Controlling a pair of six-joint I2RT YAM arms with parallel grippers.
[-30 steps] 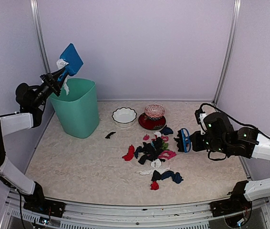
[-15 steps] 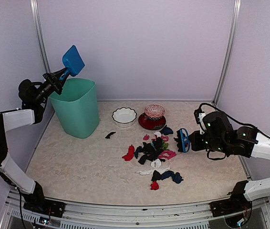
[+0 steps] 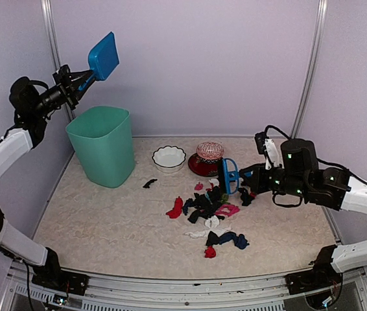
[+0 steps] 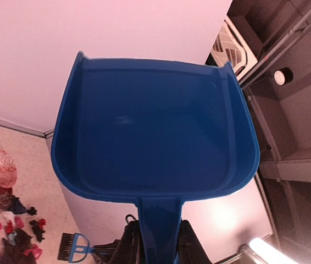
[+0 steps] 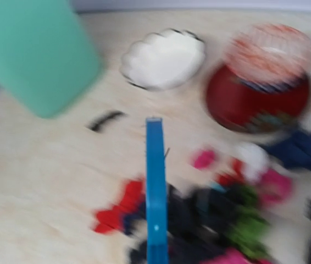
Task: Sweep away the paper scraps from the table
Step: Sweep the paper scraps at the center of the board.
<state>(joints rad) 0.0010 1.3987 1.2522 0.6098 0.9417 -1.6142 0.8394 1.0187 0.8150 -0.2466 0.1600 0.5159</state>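
The paper scraps, mostly black with red, pink, white, blue and green, lie in a loose pile mid-table; they show blurred in the right wrist view. One black strip lies apart to the left. My left gripper is shut on the handle of the blue dustpan, held high above the bin; the pan is empty between my fingers. My right gripper is shut on the blue hand brush, held above the pile's far right edge; its blue frame also shows in the right wrist view.
A green bin stands at the back left. A white scalloped bowl and a dark red plate with a patterned bowl on it sit behind the pile. Walls close in on three sides.
My left arm has lifted the dustpan higher above the bin, and the white wad seen on it is gone. My right arm has swung the brush left and up, over the pile.
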